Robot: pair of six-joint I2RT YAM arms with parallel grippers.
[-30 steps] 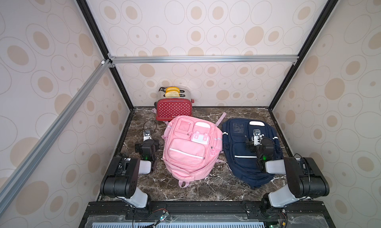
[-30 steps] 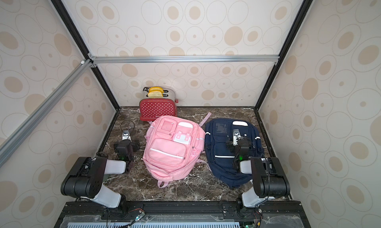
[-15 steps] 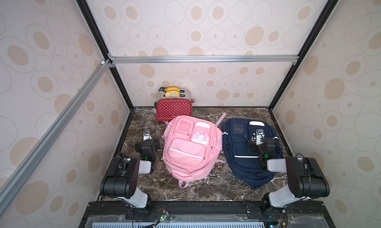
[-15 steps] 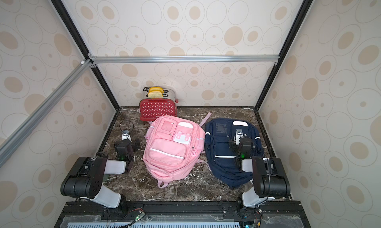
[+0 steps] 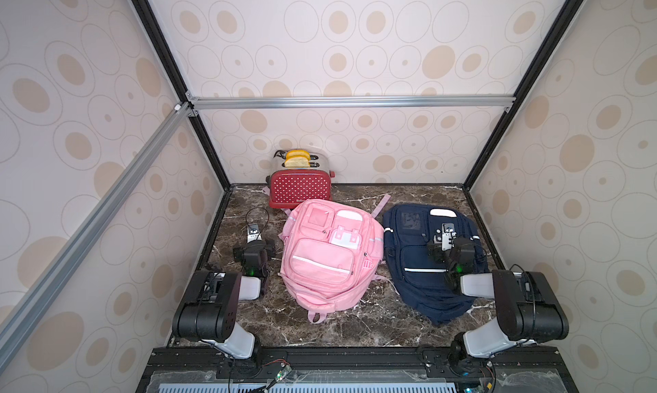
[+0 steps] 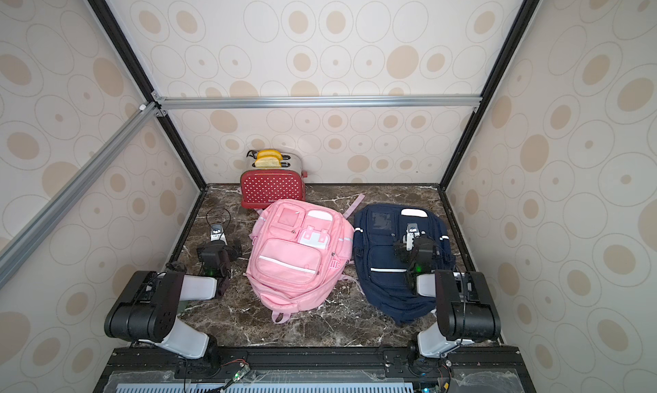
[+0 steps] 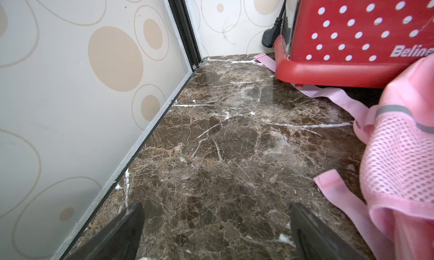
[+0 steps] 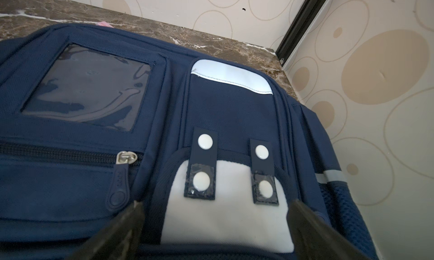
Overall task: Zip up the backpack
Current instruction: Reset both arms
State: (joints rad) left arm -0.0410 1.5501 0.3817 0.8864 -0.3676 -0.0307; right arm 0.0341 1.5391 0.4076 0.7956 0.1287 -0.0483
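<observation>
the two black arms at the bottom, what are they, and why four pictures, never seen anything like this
They are the left arm and the right arm of one robot, mounted at the near edge of a marble table. Each ends in a two-fingered gripper. Two pictures look down on the whole scene from above and are nearly alike. The other two come from cameras on the wrists, looking out between the fingers.

On the table lie a pink backpack, a navy backpack and, at the back, a red dotted toaster with toast in it.

The left gripper is open over bare table beside the pink backpack. The right gripper is open over the navy backpack, near a zipper pull. Neither holds anything.
</observation>
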